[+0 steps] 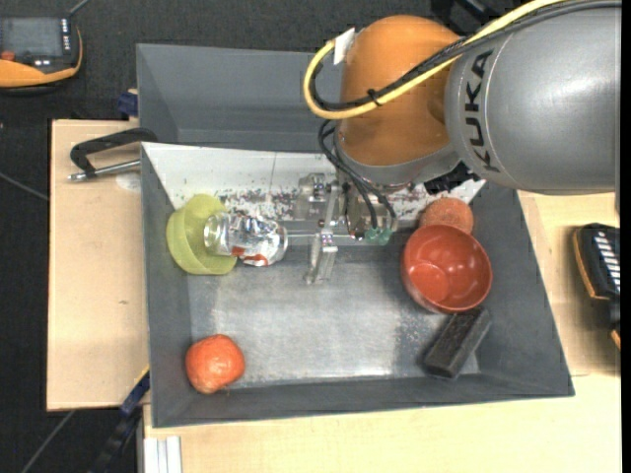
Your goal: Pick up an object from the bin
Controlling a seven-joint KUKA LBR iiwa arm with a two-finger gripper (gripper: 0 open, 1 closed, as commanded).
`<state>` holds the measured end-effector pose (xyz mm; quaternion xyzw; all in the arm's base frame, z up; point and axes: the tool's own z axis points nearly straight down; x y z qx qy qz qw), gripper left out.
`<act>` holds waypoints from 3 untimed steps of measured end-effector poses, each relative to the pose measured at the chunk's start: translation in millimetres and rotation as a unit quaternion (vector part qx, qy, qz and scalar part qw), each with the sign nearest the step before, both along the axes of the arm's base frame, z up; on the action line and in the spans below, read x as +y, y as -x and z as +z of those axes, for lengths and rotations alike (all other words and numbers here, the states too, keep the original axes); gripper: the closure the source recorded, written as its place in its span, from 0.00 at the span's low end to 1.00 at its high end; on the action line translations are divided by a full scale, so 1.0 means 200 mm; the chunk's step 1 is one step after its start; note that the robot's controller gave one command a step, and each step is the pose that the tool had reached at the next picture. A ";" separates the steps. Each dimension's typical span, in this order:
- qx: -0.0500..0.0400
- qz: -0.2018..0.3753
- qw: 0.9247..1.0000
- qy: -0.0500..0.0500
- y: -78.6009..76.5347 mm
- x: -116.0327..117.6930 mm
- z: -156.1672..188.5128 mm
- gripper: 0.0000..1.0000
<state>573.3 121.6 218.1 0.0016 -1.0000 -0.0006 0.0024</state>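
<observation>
gripper (pixel 318 264) hangs low over the bin (pixel 315 333), near the middle of its back wall, with bare floor under its tip; whether it is spread or pressed together cannot be told from here, and nothing can be seen held in it. the nearest thing is a crumpled clear plastic bottle (pixel 248 240) with a red and blue label, lying on its side just beside the gripper toward the left wall, its far end tucked into a yellow-green cup (pixel 189 233) that also lies tipped over. on the gripper's other side, near the right wall, a red bowl (pixel 447 267) sits upright, with a small orange-red thing (pixel 450 212) behind it that is too hidden to name. a black block (pixel 455 343) lies by the front right corner and an orange ball (pixel 214 363) by the front left corner, both well apart from the gripper. closing where it hangs would likely catch only air. should the bottle be the pick, its slick, rounded body could roll or squirt out of a pinch, or drag the cup along. the arm's wrist, close above the red bowl, might knock it.
</observation>
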 end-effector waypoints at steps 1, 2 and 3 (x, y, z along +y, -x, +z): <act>-0.005 -0.035 0.999 0.001 -0.13 -0.44 0.16 0.00; -0.007 0.006 1.000 0.002 -0.13 -0.65 0.11 0.00; -0.006 -0.021 1.000 0.003 0.07 -1.00 -0.06 0.00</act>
